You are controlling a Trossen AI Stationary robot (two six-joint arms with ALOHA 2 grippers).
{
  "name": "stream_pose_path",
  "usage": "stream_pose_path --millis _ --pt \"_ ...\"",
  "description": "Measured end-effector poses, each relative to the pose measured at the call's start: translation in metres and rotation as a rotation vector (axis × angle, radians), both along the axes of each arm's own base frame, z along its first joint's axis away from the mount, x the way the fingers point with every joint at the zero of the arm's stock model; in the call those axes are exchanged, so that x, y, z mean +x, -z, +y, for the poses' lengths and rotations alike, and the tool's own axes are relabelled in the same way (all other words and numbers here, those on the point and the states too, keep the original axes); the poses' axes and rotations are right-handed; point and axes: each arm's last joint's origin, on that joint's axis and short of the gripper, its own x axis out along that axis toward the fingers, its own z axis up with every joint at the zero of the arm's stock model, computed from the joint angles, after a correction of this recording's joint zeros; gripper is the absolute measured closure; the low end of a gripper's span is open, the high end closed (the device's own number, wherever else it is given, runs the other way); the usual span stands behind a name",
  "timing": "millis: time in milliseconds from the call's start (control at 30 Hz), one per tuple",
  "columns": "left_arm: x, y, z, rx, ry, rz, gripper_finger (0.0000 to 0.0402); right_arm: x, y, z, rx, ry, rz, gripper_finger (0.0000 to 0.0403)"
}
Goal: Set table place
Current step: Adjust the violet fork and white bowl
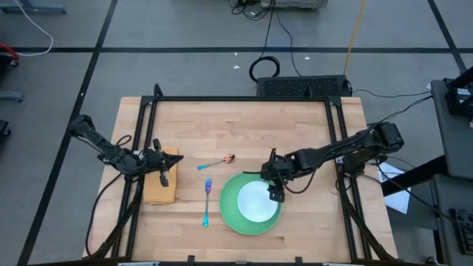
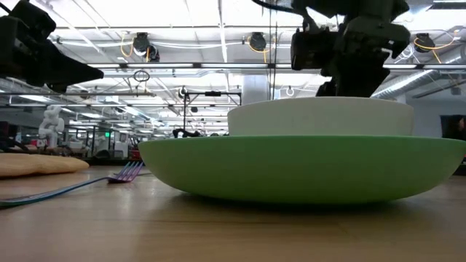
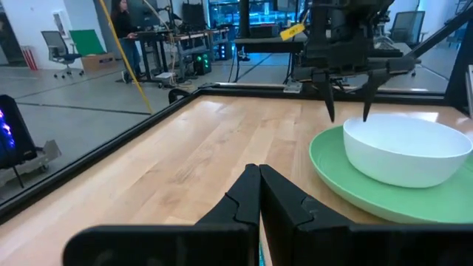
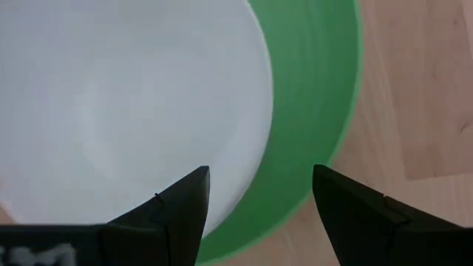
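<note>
A big round green plate (image 1: pixel 230 212) lies on the wood table (image 1: pixel 295 125) near its front edge, and a white bowl (image 1: pixel 255 201) stands in it. My right gripper (image 4: pixel 259 188) is open just above the bowl's rim (image 3: pixel 347 127), one finger over the bowl, one over the plate, pointing down. A blue-handled fork (image 1: pixel 207 201) lies left of the plate, and a blue-handled spoon (image 1: pixel 218 161) lies beyond it. A tan folded cloth (image 1: pixel 168 193) lies at the left. My left gripper (image 3: pixel 259 185) is shut and empty above the cloth.
Black frame rails (image 1: pixel 140 148) run along the table's left, right and far sides. The far half of the table is bare wood. A person (image 3: pixel 122 29) stands at a desk in the room beyond.
</note>
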Motion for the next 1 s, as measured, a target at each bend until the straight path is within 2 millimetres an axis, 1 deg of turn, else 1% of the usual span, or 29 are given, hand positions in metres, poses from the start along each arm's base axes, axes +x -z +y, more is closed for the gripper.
stream_pose_path --millis 133,367,500,667,867,1000 --pt "0.0 0.0 0.0 -0.001 0.0 0.0 0.0392 0.0 0.006 0.0 0.008 0.014 -0.029 0.0172" --pt "0.0 0.0 0.0 0.0 0.0 0.0 0.0392 0.004 0.004 0.0 0.013 0.004 -0.074 0.0177" --pt "0.0 0.0 0.0 0.0 0.0 0.001 0.0392 0.005 0.004 0.001 0.006 -0.015 -0.092 0.02" --pt "0.0 0.0 0.0 0.0 0.0 0.001 0.0392 0.01 0.012 0.002 -0.002 -0.033 -0.095 0.0231" --pt "0.0 0.0 0.0 0.001 0.0 0.003 0.0392 0.014 0.024 0.003 -0.007 -0.039 -0.061 0.0252" --pt "0.0 0.001 0.0 0.003 0.0 0.005 0.0392 0.015 0.024 0.003 -0.006 -0.039 -0.061 0.0266"
